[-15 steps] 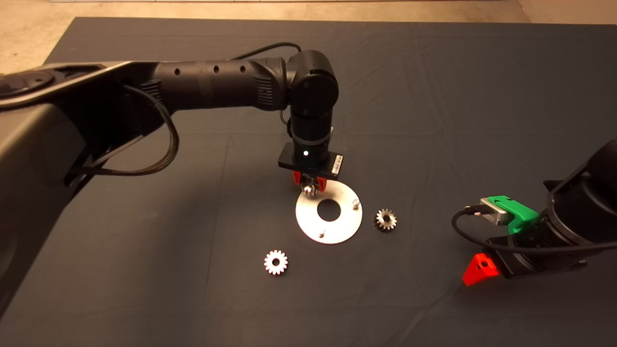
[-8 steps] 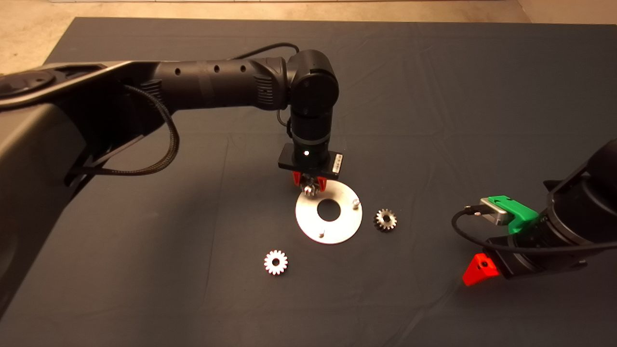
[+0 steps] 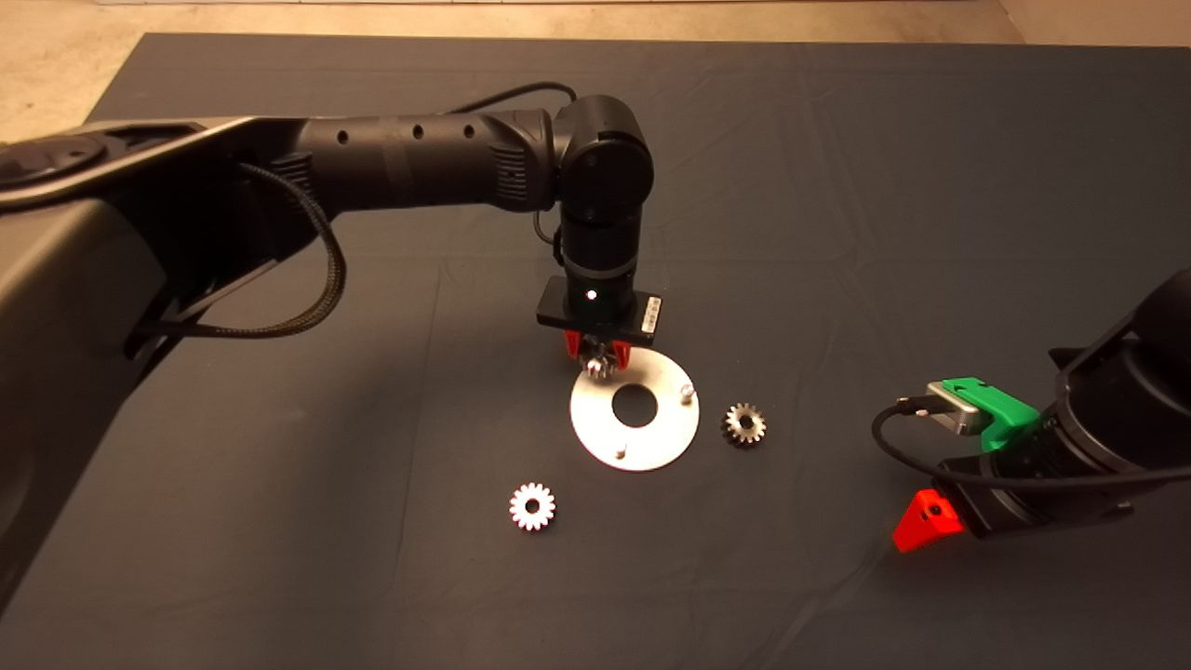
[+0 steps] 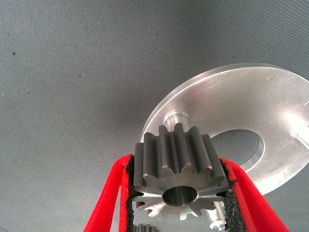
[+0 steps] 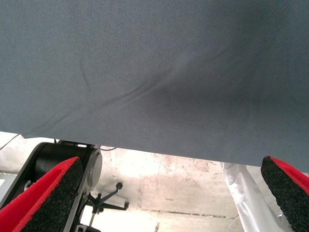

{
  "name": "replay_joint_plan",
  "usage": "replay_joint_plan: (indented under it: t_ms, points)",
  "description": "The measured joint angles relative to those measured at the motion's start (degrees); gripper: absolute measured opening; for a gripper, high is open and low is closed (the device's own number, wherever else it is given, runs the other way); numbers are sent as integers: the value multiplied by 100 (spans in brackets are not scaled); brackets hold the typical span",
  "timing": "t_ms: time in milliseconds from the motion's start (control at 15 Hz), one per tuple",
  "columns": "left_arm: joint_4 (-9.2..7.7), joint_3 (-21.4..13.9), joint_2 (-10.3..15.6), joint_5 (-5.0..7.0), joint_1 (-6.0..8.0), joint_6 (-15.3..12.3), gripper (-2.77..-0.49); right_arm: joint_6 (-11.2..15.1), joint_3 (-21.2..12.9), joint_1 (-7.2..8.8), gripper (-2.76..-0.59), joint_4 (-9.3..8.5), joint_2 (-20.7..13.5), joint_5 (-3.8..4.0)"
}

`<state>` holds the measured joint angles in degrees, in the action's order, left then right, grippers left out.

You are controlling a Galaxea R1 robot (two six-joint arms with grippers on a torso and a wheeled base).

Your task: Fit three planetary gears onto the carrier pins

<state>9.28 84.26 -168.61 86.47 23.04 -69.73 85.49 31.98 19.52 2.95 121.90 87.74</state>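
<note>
The flat silver disc (image 3: 635, 409) with a large centre hole lies mid-mat. Two carrier pins (image 3: 687, 393) (image 3: 621, 454) stand bare on it. My left gripper (image 3: 595, 357) hangs over the disc's far-left rim, shut on a planetary gear (image 4: 179, 180). That gear sits just above the third pin (image 4: 175, 119), close to it. Two more planetary gears lie flat on the mat: one (image 3: 744, 424) right of the disc, one (image 3: 532, 507) at its front left. My right gripper (image 3: 926, 521) waits at the lower right, open (image 5: 169, 193).
The left arm (image 3: 419, 172) reaches in across the mat's left half. A cable (image 3: 907, 451) loops off the right wrist. Past the mat's edge the right wrist view shows a pale floor and a black stand (image 5: 104, 203).
</note>
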Motion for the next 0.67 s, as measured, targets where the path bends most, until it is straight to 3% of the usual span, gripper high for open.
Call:
replay_joint_plan:
  t_ms: [667]
  points:
    - [-2,0,0,2,2,9,-237,0,0,0,-60,1,0,0]
